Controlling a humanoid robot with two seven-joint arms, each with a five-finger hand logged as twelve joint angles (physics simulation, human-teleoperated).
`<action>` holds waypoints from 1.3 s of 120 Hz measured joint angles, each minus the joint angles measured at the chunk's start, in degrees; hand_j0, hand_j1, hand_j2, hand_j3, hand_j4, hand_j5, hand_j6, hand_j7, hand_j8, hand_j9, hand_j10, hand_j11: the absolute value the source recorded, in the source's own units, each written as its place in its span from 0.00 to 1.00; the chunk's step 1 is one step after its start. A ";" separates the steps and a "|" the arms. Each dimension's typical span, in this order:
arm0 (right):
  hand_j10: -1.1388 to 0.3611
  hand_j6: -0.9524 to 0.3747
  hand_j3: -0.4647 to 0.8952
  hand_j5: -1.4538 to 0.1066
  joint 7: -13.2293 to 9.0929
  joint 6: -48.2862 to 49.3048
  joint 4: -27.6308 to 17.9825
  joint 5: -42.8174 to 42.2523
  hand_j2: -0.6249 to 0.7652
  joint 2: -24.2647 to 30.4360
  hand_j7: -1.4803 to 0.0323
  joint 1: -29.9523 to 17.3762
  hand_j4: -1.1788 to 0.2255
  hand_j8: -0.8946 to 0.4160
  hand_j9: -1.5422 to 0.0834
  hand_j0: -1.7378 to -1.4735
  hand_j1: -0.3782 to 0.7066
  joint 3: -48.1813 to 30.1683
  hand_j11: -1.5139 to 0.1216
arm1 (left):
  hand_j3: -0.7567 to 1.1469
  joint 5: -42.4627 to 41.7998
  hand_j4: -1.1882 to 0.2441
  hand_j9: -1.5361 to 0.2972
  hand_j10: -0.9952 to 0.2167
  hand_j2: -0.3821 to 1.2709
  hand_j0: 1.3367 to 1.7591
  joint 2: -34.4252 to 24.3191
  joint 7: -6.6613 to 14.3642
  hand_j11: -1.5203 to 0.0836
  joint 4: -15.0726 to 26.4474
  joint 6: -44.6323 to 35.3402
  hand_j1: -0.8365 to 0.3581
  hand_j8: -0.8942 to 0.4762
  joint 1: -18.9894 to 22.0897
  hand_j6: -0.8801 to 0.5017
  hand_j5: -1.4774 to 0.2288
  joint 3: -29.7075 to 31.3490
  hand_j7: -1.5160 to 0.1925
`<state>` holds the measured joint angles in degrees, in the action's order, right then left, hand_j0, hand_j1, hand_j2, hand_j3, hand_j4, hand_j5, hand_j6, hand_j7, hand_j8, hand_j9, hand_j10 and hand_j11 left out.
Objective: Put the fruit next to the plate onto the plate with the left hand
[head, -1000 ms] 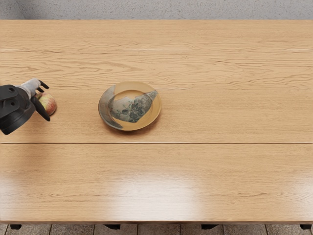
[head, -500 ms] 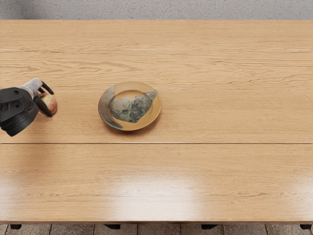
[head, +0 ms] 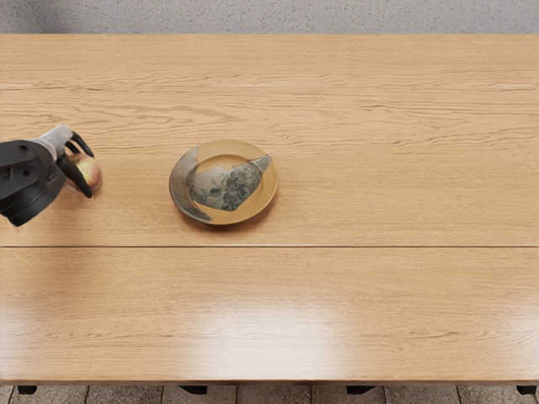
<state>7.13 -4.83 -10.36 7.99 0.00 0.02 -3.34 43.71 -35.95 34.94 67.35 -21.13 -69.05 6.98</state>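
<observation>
I've got the left hand (head: pixel 62 157) in at the desk's (head: pixel 379 295) left edge, about halfway between front and back. Its dark fingers (head: pixel 74 175) are curled tight round the fruit (head: pixel 90 172), a reddish-yellow apple: one over the top, one across the near side. That's a closed grasp. Whether the apple is clear of the wood, I can't tell. The plate (head: pixel 178 199) sits left of the desk's middle, well apart from the apple.

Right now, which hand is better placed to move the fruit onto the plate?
Left. The left hand is curled around the fruit, which sits left of the plate; no right arm is in view.
</observation>
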 joint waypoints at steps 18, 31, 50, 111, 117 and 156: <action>0.74 0.69 0.34 0.90 0.00 0.00 -0.01 0.00 0.44 0.00 0.95 0.12 0.81 0.66 0.92 0.30 0.07 0.00 0.90 | 0.40 -3.72 0.49 0.26 0.37 0.55 0.75 -4.92 0.03 0.29 5.34 1.12 0.51 0.45 -5.68 0.44 0.22 0.05 0.26; 0.74 0.69 0.34 0.90 -0.01 0.00 -0.01 0.00 0.44 0.00 0.95 0.16 0.81 0.66 0.92 0.30 0.07 0.00 0.90 | 0.40 -7.69 0.49 0.25 0.37 0.54 0.75 -5.00 0.01 0.28 9.53 2.55 0.51 0.46 -10.08 0.45 0.21 0.01 0.25; 0.74 0.69 0.34 0.90 -0.01 0.00 -0.01 0.00 0.44 0.00 0.95 0.22 0.81 0.66 0.92 0.30 0.07 0.00 0.90 | 0.40 -12.95 0.50 0.25 0.37 0.56 0.75 -4.77 -0.01 0.28 13.99 3.66 0.52 0.46 -14.34 0.46 0.19 -0.03 0.24; 0.74 0.69 0.34 0.90 -0.01 0.00 -0.10 0.00 0.44 0.00 0.95 0.25 0.81 0.66 0.92 0.30 0.07 0.00 0.90 | 0.40 -20.70 0.51 0.25 0.39 0.56 0.75 7.83 -0.04 0.27 17.58 2.83 0.50 0.47 -17.58 0.46 0.19 0.03 0.24; 0.74 0.69 0.34 0.90 -0.01 0.00 -0.10 0.00 0.44 0.00 0.95 0.25 0.81 0.66 0.92 0.30 0.07 0.00 0.90 | 0.40 -20.78 0.51 0.25 0.39 0.57 0.75 9.25 -0.05 0.27 16.74 2.76 0.49 0.47 -17.36 0.45 0.19 0.11 0.23; 0.74 0.69 0.34 0.90 -0.01 0.00 -0.10 0.00 0.44 0.00 0.95 0.25 0.81 0.66 0.92 0.30 0.07 0.00 0.90 | 0.40 -20.22 0.49 0.37 0.40 0.46 0.75 10.73 0.03 0.42 13.08 2.24 0.55 0.42 -16.70 0.40 0.36 1.29 0.38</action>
<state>7.12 -4.83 -10.46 8.00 0.00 0.26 -3.34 23.49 -25.23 34.96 80.43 -18.89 -85.75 8.27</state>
